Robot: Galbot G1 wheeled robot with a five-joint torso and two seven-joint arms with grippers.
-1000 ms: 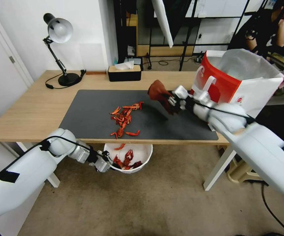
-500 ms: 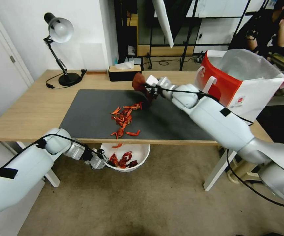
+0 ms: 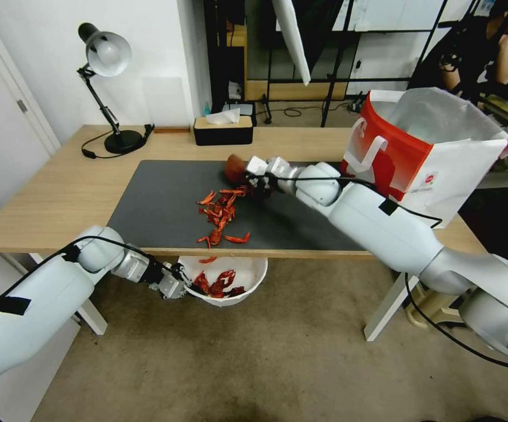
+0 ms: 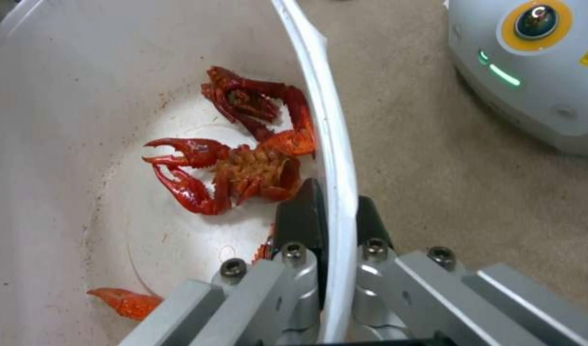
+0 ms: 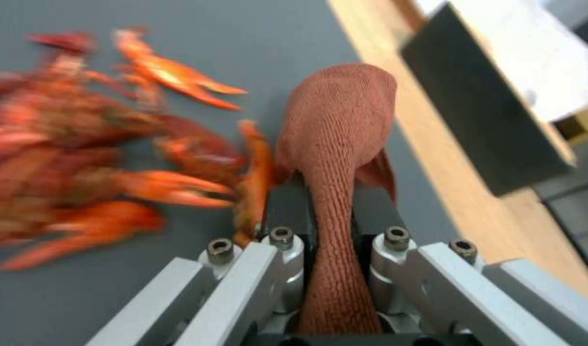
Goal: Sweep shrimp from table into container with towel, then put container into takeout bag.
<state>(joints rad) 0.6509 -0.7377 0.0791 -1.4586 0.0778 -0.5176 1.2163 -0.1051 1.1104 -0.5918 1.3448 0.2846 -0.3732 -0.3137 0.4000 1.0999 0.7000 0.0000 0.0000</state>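
The table (image 3: 60,193) carries a dark grey mat (image 3: 160,205), and the takeout bag (image 3: 430,146) stands open at its 3 o'clock end. The container (image 3: 248,275) hangs below the table's 6 o'clock edge with several shrimp inside; the left gripper (image 3: 179,286) has its jaws clamped on the container's rim. The right gripper (image 3: 253,176) sits at the pile's 1 o'clock, jaws pinched on the towel (image 3: 233,168), which touches the mat beside the shrimp (image 3: 223,211).
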